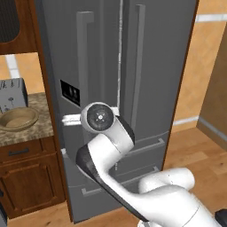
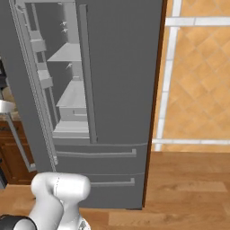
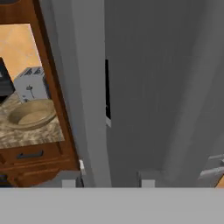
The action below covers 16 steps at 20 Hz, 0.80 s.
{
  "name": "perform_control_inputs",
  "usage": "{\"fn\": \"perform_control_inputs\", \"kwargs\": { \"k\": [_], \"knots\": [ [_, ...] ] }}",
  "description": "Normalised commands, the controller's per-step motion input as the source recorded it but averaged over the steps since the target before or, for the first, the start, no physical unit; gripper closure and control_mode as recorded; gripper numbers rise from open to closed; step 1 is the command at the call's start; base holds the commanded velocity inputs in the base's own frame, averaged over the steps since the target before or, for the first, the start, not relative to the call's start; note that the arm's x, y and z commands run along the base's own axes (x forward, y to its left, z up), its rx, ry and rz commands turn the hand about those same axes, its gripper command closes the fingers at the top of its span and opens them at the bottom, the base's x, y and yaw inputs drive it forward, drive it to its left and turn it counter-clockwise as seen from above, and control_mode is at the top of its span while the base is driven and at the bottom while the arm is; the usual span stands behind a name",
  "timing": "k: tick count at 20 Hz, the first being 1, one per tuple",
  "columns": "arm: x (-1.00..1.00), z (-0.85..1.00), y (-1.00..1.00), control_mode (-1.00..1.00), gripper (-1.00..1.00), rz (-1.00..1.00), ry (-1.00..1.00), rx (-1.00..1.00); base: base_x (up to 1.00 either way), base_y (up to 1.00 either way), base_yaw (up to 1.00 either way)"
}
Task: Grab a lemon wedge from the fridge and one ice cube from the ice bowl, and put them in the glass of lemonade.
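Swinging the fridge [image 1: 133, 66] door wider from frame centre, you risk the half-open, empty gripper [image 3: 109, 180] slipping off its handle [image 3: 89, 109], while the ice bowl [image 1: 18, 119] waits at left.

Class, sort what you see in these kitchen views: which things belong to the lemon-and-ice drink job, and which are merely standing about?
Belongs to the job:
fridge, left door ajar
ice bowl on the counter

Just standing about:
toaster behind the bowl
wooden cabinet under the counter
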Motion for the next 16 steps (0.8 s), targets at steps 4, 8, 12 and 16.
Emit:
{"fn": "perform_control_inputs", "kwargs": {
  "k": [4,8,12,16],
  "knots": [
    [-1.0,0.4,-0.43,-1.0,-1.0,0.01,-0.26,0.49,0.0,0.0,0.0],
    [-0.83,0.24,-0.99,-1.0,-1.0,0.0,-0.15,0.74,0.0,0.0,0.0],
    [-0.27,0.24,-1.0,-1.0,-1.0,0.0,-0.02,0.9,0.0,0.0,0.0],
    [-0.08,0.0,-1.0,-1.0,-1.0,0.0,0.09,0.89,0.0,0.0,0.0]
  ]
}}
